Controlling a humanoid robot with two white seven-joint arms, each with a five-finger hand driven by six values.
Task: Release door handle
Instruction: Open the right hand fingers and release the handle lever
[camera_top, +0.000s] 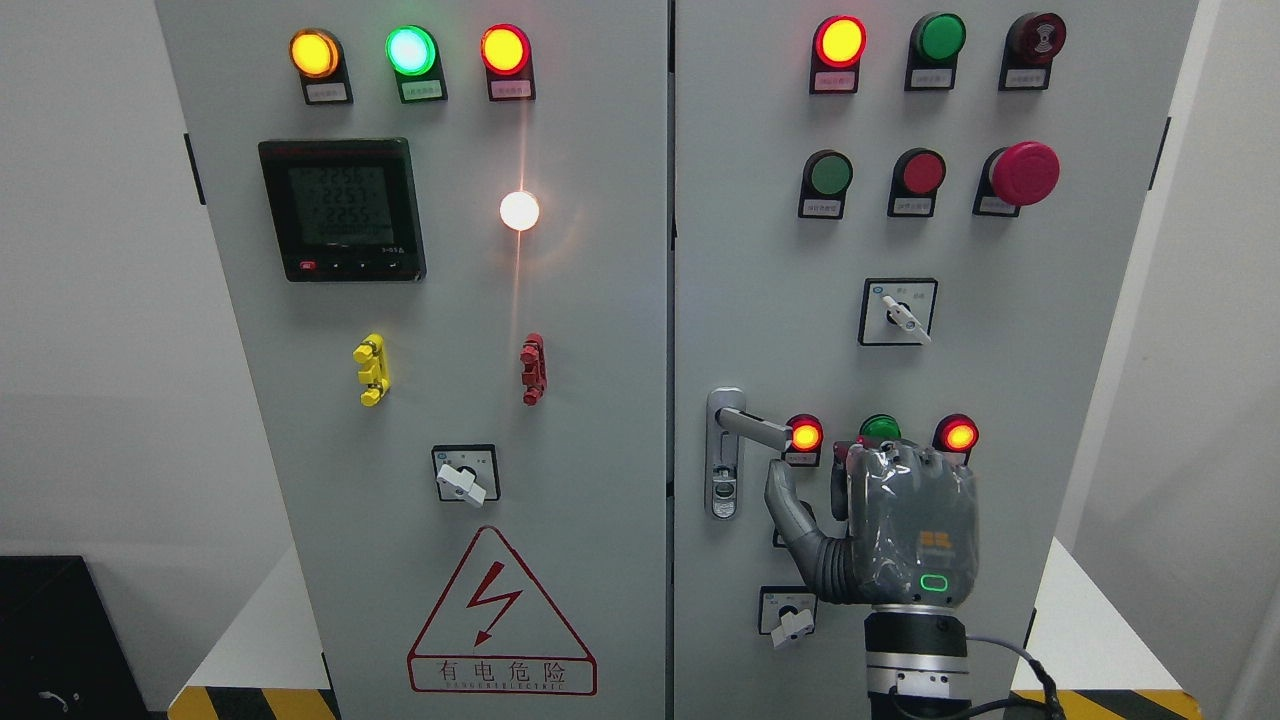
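Observation:
The metal door handle sits on the left edge of the right cabinet door. Its lever points right and slightly down from a long lock plate. My right hand rises from the bottom edge, its back toward the camera, just below and right of the lever. Its thumb is spread out to the left, with the tip a little under the lever and a small gap between them. The fingers point toward the panel and hold nothing. My left hand is out of sight.
Lit red lamps and a green one sit right above my hand. A rotary switch is beside my wrist, another higher up. The left door carries a meter, lamps and a warning triangle.

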